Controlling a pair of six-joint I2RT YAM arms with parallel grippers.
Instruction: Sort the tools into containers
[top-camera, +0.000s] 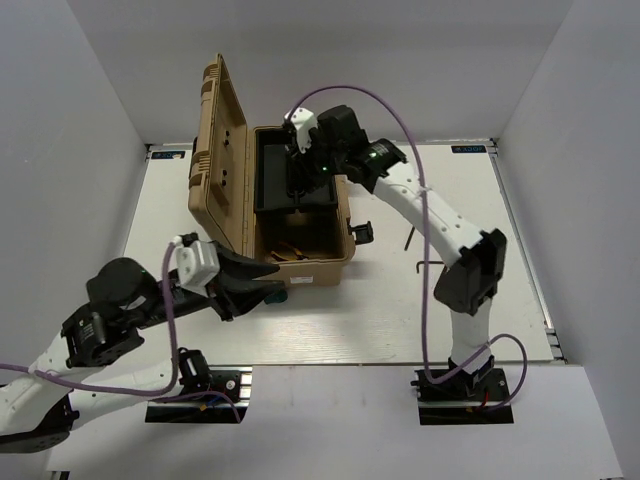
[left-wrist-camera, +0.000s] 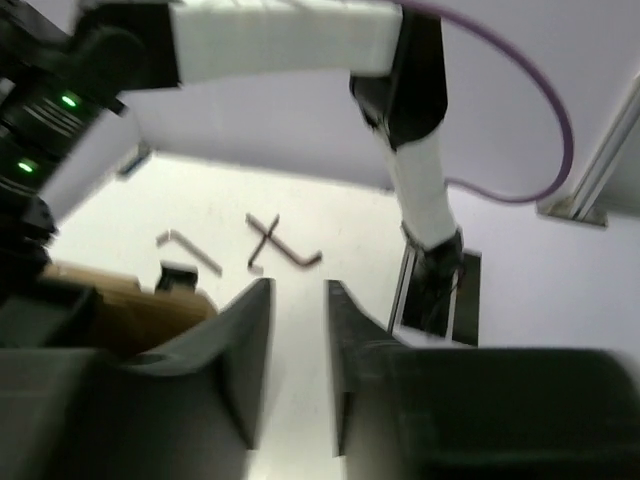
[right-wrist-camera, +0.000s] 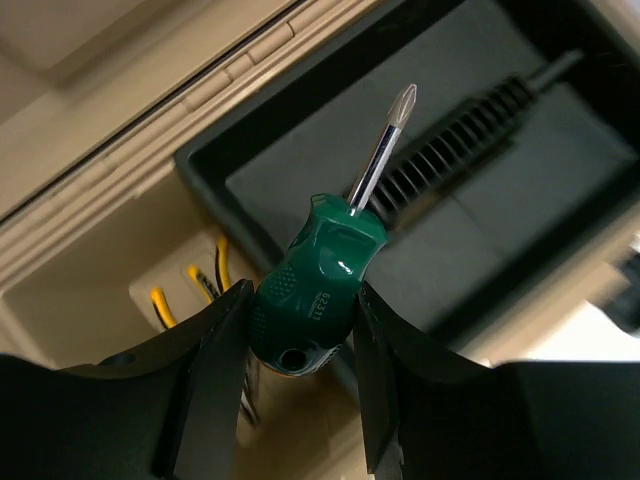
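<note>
The right gripper (right-wrist-camera: 303, 305) is clamped on the green handle of a screwdriver (right-wrist-camera: 322, 262), one finger on each side. The silver shaft points to 1 o'clock in the right wrist view, its tip over the black tray (right-wrist-camera: 300, 170). From above, this gripper hangs over the tray, which fills the 12 o'clock half of the open tan box (top-camera: 305, 272). The box's lid (top-camera: 220, 150) stands up at the 9 o'clock side. Below the tray, in the box's 6 o'clock half, lie pliers (right-wrist-camera: 201, 283) with yellow handles. The left gripper (left-wrist-camera: 298, 300) is open only narrowly, with bare table showing between its fingers and nothing held. It hovers just beside the box's 7 o'clock corner. A small green item (top-camera: 274, 297) lies on the table (top-camera: 380, 320) under it, too hidden to name. The hex keys (top-camera: 410, 240) lie on the table at 3 o'clock from the box, apart from it, two of them crossed in the left wrist view.
</note>
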